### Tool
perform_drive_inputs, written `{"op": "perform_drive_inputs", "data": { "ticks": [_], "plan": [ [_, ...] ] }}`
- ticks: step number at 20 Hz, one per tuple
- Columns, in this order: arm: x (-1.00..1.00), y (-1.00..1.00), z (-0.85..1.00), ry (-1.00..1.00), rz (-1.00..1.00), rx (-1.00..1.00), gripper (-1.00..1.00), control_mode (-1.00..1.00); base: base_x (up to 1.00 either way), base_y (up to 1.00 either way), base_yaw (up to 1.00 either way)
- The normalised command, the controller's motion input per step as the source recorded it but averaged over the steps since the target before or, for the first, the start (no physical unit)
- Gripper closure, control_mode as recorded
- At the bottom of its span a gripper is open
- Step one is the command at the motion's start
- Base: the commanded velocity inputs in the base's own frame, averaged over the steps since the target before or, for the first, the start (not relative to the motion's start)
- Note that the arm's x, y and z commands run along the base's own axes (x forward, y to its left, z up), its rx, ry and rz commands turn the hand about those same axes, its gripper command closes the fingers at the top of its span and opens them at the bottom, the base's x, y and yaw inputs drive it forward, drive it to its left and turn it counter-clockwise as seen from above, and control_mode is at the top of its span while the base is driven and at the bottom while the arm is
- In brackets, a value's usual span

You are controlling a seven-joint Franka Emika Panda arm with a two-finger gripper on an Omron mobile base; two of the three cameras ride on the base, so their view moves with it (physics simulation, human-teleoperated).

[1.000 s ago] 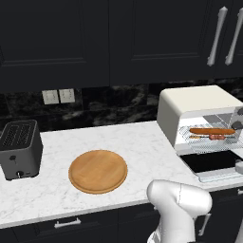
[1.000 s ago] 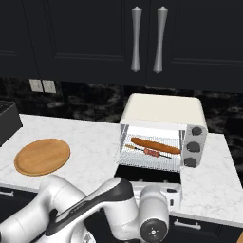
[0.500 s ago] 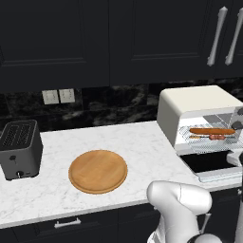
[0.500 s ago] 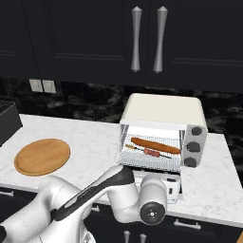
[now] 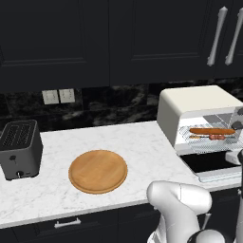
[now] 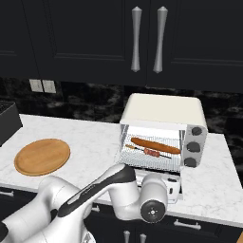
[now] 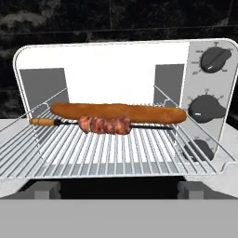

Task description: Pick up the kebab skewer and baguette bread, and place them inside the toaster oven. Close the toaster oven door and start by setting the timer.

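Note:
The cream-white toaster oven (image 7: 116, 69) stands straight ahead of my gripper (image 7: 118, 189). My dark fingertips (image 7: 44, 188) stand far apart with nothing between them. The orange-brown baguette bread (image 7: 116, 111) lies across the wire rack. The kebab skewer (image 7: 104, 124) lies just in front of it, touching it. From the base, both the baguette bread (image 6: 154, 144) and the kebab skewer (image 6: 151, 152) show inside the toaster oven (image 6: 163, 109). The toaster oven door (image 5: 209, 163) is folded down flat, and my hand is low in front of it. Three dark knobs (image 7: 214, 59) sit on the oven's right panel.
A round wooden board (image 5: 98, 171) lies on the marble counter left of the oven. A dark grey slot toaster (image 5: 19, 148) stands at the far left. Dark cabinets with silver handles (image 6: 136, 39) hang above. My arm's wrist (image 6: 153, 211) hangs off the counter's front edge.
My hand has risen slightly in front of the open oven. The baguette, the skewer and the door have not moved.

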Motion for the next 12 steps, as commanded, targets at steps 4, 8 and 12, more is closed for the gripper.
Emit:
{"op": "perform_drive_inputs", "data": {
  "ticks": [4, 8, 12],
  "plan": [
    [0.08, 0.0, -0.11, -0.02, 0.0, 0.0, -1.0, -1.0, 0.0, 0.0, 0.0],
    [0.21, 0.0, -0.02, -0.04, 0.0, 0.0, -1.0, -1.0, 0.0, 0.0, 0.0],
    [0.14, 0.0, 0.0, -0.01, 0.0, 0.0, -1.0, -1.0, 0.0, 0.0, 0.0]
  ]
}}
